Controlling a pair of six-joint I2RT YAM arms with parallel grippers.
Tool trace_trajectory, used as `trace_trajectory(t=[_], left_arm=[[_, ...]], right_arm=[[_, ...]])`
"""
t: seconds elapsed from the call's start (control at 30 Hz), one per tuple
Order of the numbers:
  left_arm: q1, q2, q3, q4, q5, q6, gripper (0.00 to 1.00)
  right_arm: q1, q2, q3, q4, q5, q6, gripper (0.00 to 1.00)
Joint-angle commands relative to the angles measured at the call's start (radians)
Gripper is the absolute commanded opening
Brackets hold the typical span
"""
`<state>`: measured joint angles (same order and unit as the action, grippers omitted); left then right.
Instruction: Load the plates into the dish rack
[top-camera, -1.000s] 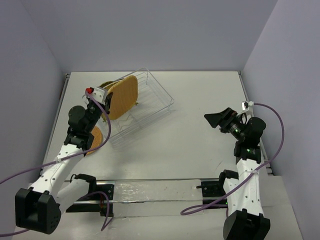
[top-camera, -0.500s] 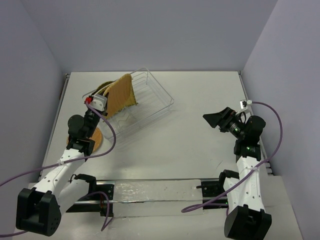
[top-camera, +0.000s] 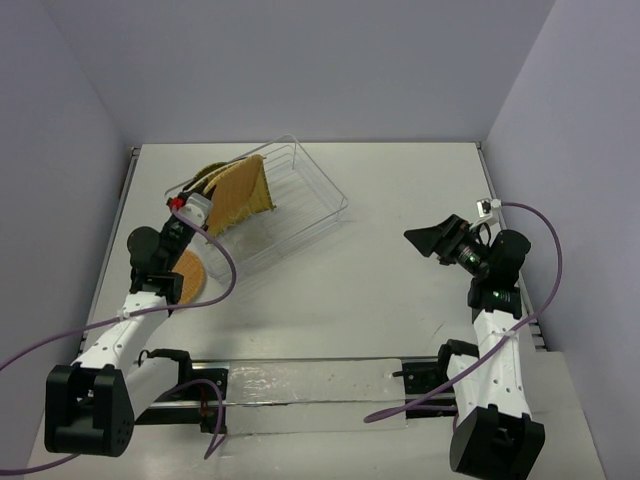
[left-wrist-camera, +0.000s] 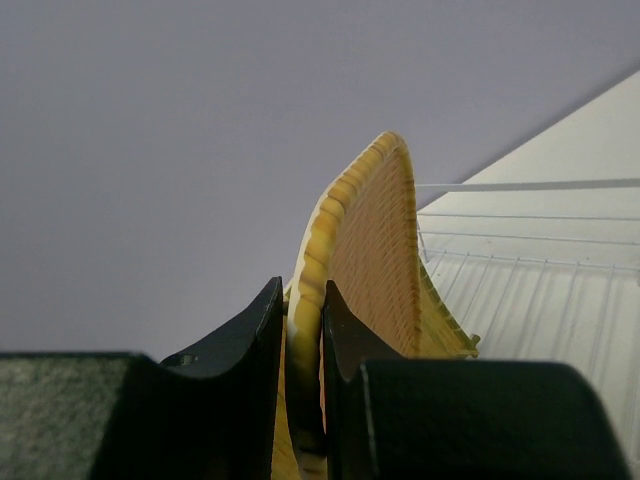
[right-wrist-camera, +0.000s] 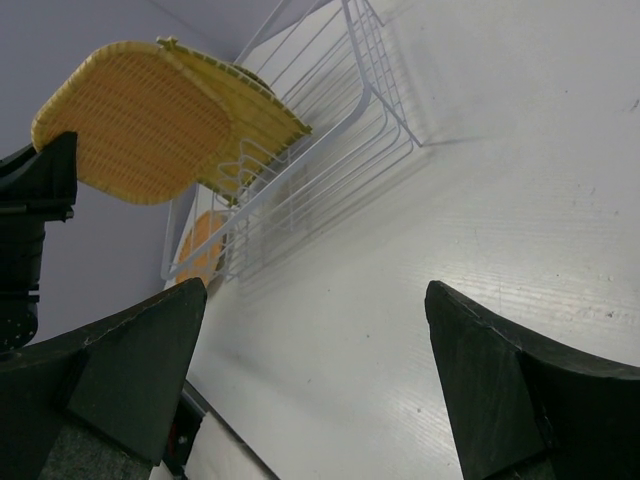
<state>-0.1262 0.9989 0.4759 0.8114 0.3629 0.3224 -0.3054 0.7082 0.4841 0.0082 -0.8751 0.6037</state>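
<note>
The rounded-square orange woven plate (top-camera: 240, 192) stands on edge and tilted over the left end of the dish rack (top-camera: 290, 200), its woven face turned toward the rack's open middle. From the right wrist view the same plate (right-wrist-camera: 135, 125) hangs above the rack's wires (right-wrist-camera: 340, 120), and I cannot tell whether its lower edge touches them. The left end effector (top-camera: 197, 207) is clenched on the plate's rim at the rack's near-left corner. In the left wrist view its two dark fingers (left-wrist-camera: 250, 340) pinch the thick braided edge of the plate (left-wrist-camera: 370, 250) between them, with the rack's thin white wires (left-wrist-camera: 530, 270) running off behind. Just behind the held plate, also at the rack's left end, a yellow plate (right-wrist-camera: 255, 105) leans upright with its lower corner down among the wire slots. A round orange woven plate (top-camera: 190, 275) lies flat on the counter (top-camera: 400, 190) just outside the rack's near-left side, partly hidden by the left arm. Well apart from the rack, off its right side, the right end effector (top-camera: 428, 238) hangs above bare counter. It is released, its fingers (right-wrist-camera: 130, 370) spread wide with nothing between them, pointing back toward the rack.
</note>
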Motion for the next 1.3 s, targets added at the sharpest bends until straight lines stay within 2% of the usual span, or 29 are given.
trace_trajectory(t=[0.0,0.2,0.53,0.73,0.93,1.27], left_arm=[[0.020,-0.007,-0.002,0.130,0.133,0.046,0.00],[0.023,0.012,-0.035,0.173,0.183,0.030,0.00],[0.030,0.128,-0.065,0.301,0.136,0.017,0.00],[0.034,0.159,-0.065,0.304,0.145,0.046,0.00],[0.038,0.167,-0.080,0.272,0.084,0.126,0.00],[0.050,0.231,0.017,0.351,0.136,0.158,0.00]], right_arm=[[0.003,0.010,0.028,0.060,-0.036,-0.020,0.97],[0.003,0.043,0.025,0.089,-0.077,-0.003,0.96],[0.003,0.050,0.021,0.105,-0.094,0.007,0.96],[0.003,0.047,0.021,0.108,-0.105,0.007,0.96],[0.004,0.039,0.014,0.117,-0.113,0.003,0.96],[0.005,0.045,-0.002,0.182,-0.160,0.037,0.95]])
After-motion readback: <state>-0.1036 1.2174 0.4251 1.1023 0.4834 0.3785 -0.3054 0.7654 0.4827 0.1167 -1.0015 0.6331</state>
